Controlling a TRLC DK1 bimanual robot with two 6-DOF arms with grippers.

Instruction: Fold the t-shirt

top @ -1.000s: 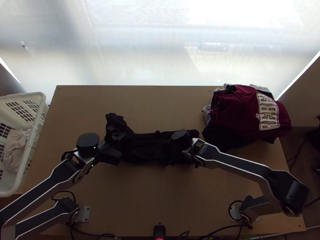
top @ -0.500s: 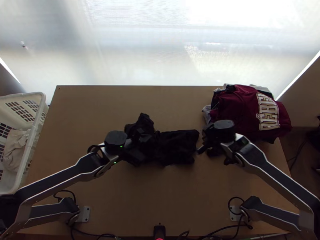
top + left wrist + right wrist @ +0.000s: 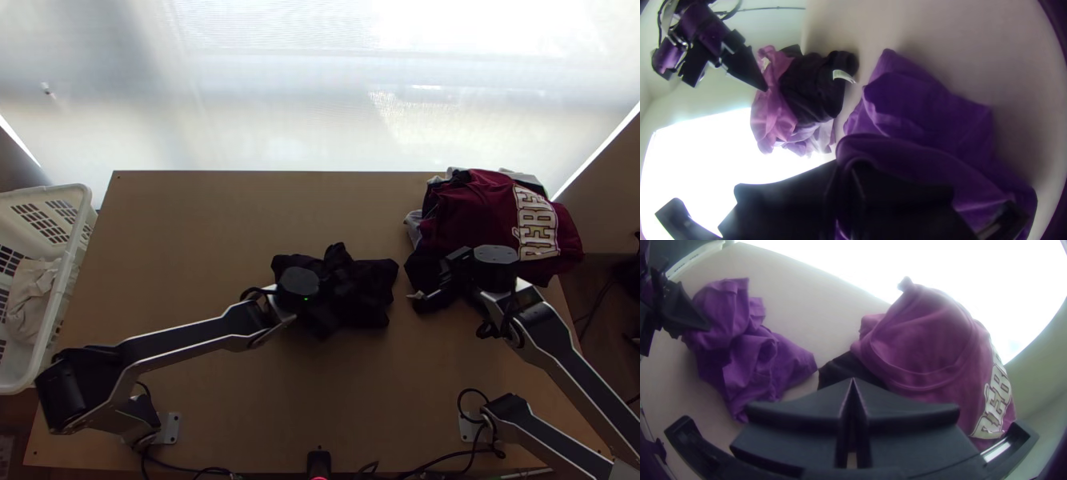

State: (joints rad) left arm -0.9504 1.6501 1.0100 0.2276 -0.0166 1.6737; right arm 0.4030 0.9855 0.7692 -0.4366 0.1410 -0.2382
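In the top view the dark t-shirt (image 3: 370,288) lies bunched and partly folded at the table's middle. Over its left part is my left gripper (image 3: 340,284). In the left wrist view the shirt (image 3: 924,111) looks purple, and my left gripper (image 3: 847,173) is shut on a fold of it, its fingertips wrapped in cloth. My right gripper (image 3: 436,294) is right of the shirt, apart from it, beside the clothes pile. The right wrist view has my right gripper (image 3: 852,384) shut with nothing between its fingertips, and the bunched shirt (image 3: 751,351) off to one side.
A pile of clothes with a maroon lettered garment (image 3: 488,212) on top lies at the table's right side. A white basket (image 3: 60,320) with a pale cloth (image 3: 28,300) inside stands beyond the left edge. Bare wood (image 3: 240,208) stretches behind the shirt.
My left gripper has moved right, and the shirt's left part has come over toward its right part. My right gripper has left the shirt's right end and moved right to the pile.
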